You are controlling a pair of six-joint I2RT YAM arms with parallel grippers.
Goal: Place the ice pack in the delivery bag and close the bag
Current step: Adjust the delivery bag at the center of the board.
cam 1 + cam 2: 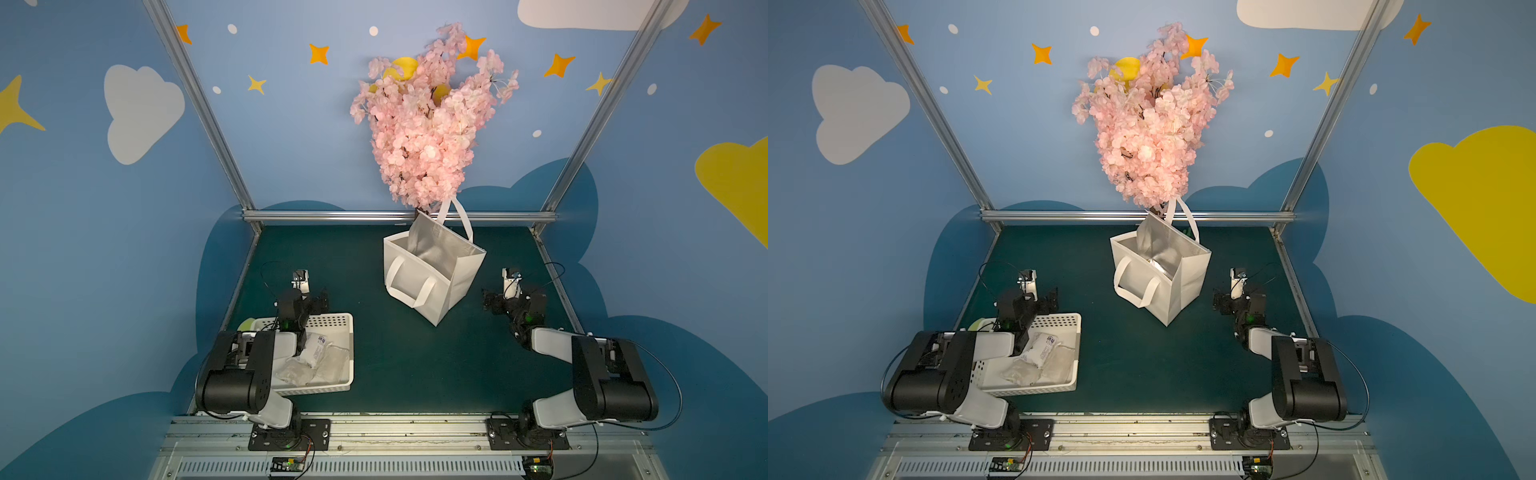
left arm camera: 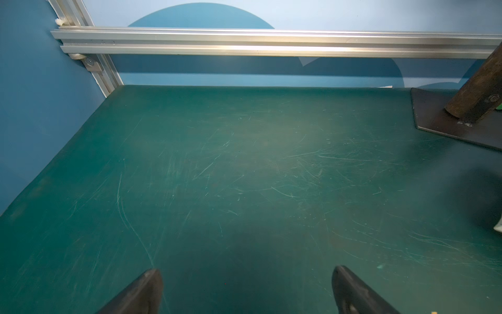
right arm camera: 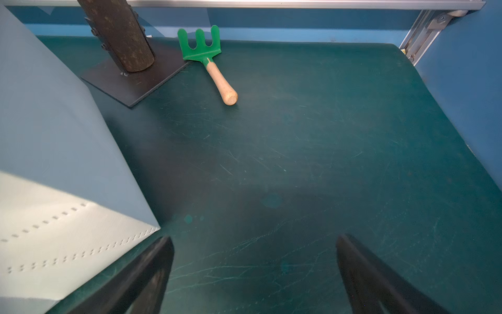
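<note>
- Ice pack (image 1: 318,345) lies in the white perforated basket (image 1: 332,321) under the left arm, among other packs (we see at least three);
- delivery bag (image 1: 432,286) upright, mouth open, mid-table, well apart from the basket;
- left gripper (image 2: 247,271): jaws spread, holding nothing, over the green mat (image 2: 244,163);
- right gripper (image 3: 255,239): jaws spread, holding nothing, just beside the bag

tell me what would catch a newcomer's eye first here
The tall pink blossom tree at the back middle of the table dominates, with the white delivery bag standing open just in front of it, silver lining showing. Near the left arm, a white perforated basket holds several ice packs, and a small green hand rake lies by the tree's base plate.
</note>
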